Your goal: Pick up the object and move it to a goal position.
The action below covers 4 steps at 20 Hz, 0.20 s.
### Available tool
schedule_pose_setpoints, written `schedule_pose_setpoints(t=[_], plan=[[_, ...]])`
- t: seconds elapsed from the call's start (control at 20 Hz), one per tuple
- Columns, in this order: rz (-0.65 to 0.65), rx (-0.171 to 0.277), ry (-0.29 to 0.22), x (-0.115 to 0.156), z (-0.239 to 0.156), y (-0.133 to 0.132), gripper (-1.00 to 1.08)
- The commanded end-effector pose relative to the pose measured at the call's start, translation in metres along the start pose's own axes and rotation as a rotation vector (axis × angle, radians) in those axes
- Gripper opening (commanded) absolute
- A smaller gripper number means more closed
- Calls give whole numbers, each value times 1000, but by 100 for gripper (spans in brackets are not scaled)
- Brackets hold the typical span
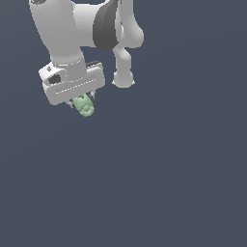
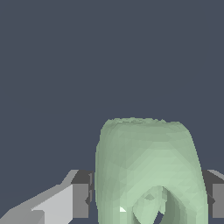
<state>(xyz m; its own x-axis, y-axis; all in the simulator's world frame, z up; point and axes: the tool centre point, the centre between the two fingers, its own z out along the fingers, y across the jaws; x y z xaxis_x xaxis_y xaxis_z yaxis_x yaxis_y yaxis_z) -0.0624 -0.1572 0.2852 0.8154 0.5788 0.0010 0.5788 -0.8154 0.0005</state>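
The object [image 1: 86, 106] is a small pale mint-green lumpy blob. It hangs under the white gripper [image 1: 82, 102] at the upper part of the exterior view's left. In the wrist view the object [image 2: 146, 170] fills the space between the two fingers [image 2: 81, 199], which press on its two sides. The gripper is shut on the object. Its fingertips are mostly hidden behind the hand and the blob in the exterior view.
The white arm [image 1: 72, 29] with a dark joint band [image 1: 103, 26] comes in from the top of the exterior view. Plain dark grey-blue ground [image 1: 159, 173] lies all around. No goal marker shows.
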Motion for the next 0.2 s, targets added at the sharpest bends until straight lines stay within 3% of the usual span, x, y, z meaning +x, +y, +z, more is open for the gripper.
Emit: schedule_pose_setpoints(t=[0.0,0.15], plan=[[0,1,-1,0,-3,1,-100],[0,1,-1,0,-3,2,-100]])
